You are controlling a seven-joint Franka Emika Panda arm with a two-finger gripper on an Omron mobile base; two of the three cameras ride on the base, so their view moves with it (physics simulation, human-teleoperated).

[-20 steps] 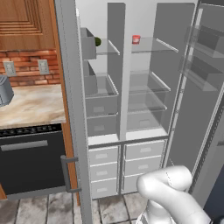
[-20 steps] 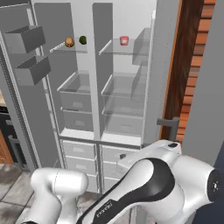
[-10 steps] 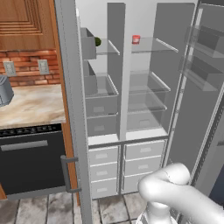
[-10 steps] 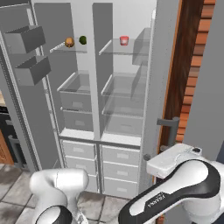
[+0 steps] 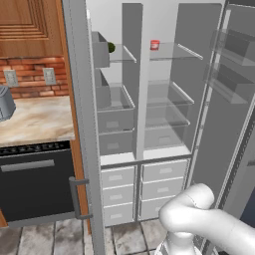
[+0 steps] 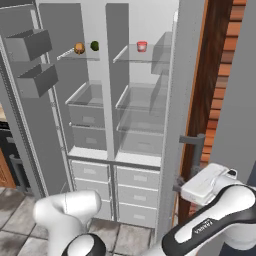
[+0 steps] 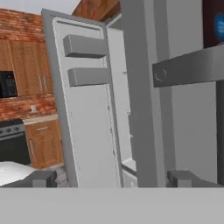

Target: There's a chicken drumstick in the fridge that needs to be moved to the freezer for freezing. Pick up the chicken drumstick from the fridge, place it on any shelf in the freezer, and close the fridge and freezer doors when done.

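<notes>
A: Chicken drumstick [image 6: 79, 48] sits on the top left shelf beside the green ball [image 6: 94, 46]; both doors stand open.

B: Gripper [image 7: 111, 178], jaws spread and empty, has swung right toward the door handle [image 7: 188, 65]. Pick not begun.

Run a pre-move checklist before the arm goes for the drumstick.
1. Both doors open: ok.
2. Chicken drumstick located, on the top glass shelf beside the green ball: ok.
3. Gripper open and empty: ok.
4. Gripper aimed at the drumstick: not ok, the hand view faces a door's edge and handle.
5. Free freezer shelf for placing: ok.
6. Arm's clearance from the right door: cannot tell.
</notes>
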